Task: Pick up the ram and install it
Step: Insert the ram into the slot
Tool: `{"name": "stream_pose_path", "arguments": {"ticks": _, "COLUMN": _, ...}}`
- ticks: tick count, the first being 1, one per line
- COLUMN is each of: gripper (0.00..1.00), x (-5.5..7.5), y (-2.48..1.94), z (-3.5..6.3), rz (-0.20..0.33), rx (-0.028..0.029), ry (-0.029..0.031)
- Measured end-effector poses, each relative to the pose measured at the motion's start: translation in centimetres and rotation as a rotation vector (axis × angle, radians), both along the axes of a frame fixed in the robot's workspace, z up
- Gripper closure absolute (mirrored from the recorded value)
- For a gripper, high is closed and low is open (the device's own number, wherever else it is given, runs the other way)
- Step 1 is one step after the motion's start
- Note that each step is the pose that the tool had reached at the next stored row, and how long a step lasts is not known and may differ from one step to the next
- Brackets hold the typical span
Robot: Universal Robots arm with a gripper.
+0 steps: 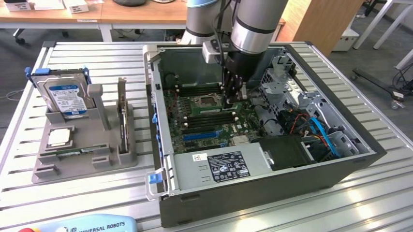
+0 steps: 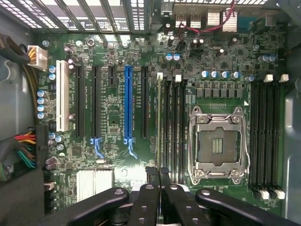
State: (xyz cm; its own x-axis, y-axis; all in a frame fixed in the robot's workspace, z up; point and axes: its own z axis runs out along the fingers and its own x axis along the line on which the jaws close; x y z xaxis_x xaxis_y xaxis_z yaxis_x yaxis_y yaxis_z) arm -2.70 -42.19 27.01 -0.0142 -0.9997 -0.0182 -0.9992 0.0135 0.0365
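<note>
**Slatted metal table (image 1: 96, 58), open computer case (image 1: 258, 193)**

In the exterior view, the table carries a grey holder (image 1: 77, 169) towards that view's left. A hard drive (image 1: 65, 96) stands upright in the holder's back slot, and a square silver processor chip (image 1: 59, 137) lies flat in a pocket in front of it. Just beside the holder, the case lies open. Inside it are a green motherboard (image 1: 206, 111), a labelled power supply (image 1: 219, 166), and blue and red cables (image 1: 319, 133). The arm (image 1: 258, 24) reaches down into the case, with the gripper (image 1: 233, 99) low over the memory slots.

In the wrist view, the gripper (image 2: 159, 172) has its fingers pressed together on the ram (image 2: 160, 117). The ram shows edge-on along the memory slot farthest from the processor socket (image 2: 217, 141). I cannot tell whether it is seated in the slot.
</note>
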Motion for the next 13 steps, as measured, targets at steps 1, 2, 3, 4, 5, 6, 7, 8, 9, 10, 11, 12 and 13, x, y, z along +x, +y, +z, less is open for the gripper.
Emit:
{"name": "stream_pose_path", "arguments": {"ticks": 1, "gripper": 0.88, "x": 0.0, "y": 0.0, "z": -0.15, "rz": 0.0, "rx": 0.0, "ry": 0.0}}
{"name": "stream_pose_path", "arguments": {"ticks": 2, "gripper": 0.88, "x": 0.0, "y": 0.0, "z": -0.28, "rz": 0.0, "rx": 0.0, "ry": 0.0001}}
{"name": "stream_pose_path", "arguments": {"ticks": 3, "gripper": 0.88, "x": 0.0, "y": 0.0, "z": -0.39, "rz": 0.0, "rx": -0.0001, "ry": 0.0}}
{"name": "stream_pose_path", "arguments": {"ticks": 4, "gripper": 0.88, "x": 0.0, "y": 0.0, "z": -0.43, "rz": 0.0, "rx": -0.0001, "ry": 0.0001}}
{"name": "stream_pose_path", "arguments": {"ticks": 5, "gripper": 0.88, "x": 0.0, "y": 0.0, "z": -0.42, "rz": 0.0, "rx": -0.0003, "ry": 0.0001}}
{"name": "stream_pose_path", "arguments": {"ticks": 6, "gripper": 0.88, "x": 0.0, "y": 0.0, "z": -0.42, "rz": 0.0, "rx": -0.0003, "ry": 0.0001}}
{"name": "stream_pose_path", "arguments": {"ticks": 7, "gripper": 0.88, "x": -0.01, "y": 0.0, "z": -0.43, "rz": 0.0, "rx": -0.0003, "ry": 0.0001}}
{"name": "stream_pose_path", "arguments": {"ticks": 8, "gripper": 0.88, "x": -0.01, "y": 0.01, "z": -0.45, "rz": 0.0, "rx": -0.0001, "ry": 0.0}}
{"name": "stream_pose_path", "arguments": {"ticks": 9, "gripper": 0.88, "x": -0.02, "y": 0.03, "z": -0.49, "rz": 0.0, "rx": 0.0001, "ry": 0.0}}
{"name": "stream_pose_path", "arguments": {"ticks": 10, "gripper": 0.88, "x": -0.04, "y": 0.08, "z": -0.52, "rz": 0.0, "rx": 0.0001, "ry": 0.0}}
{"name": "stream_pose_path", "arguments": {"ticks": 11, "gripper": 0.88, "x": -0.05, "y": 0.14, "z": -0.55, "rz": 0.0, "rx": 0.0, "ry": 0.0}}
{"name": "stream_pose_path", "arguments": {"ticks": 12, "gripper": 0.88, "x": -0.06, "y": 0.21, "z": -0.57, "rz": 0.0, "rx": -0.0001, "ry": 0.0}}
{"name": "stream_pose_path", "arguments": {"ticks": 13, "gripper": 0.88, "x": -0.07, "y": 0.28, "z": -0.6, "rz": 0.0, "rx": 0.0, "ry": 0.0}}
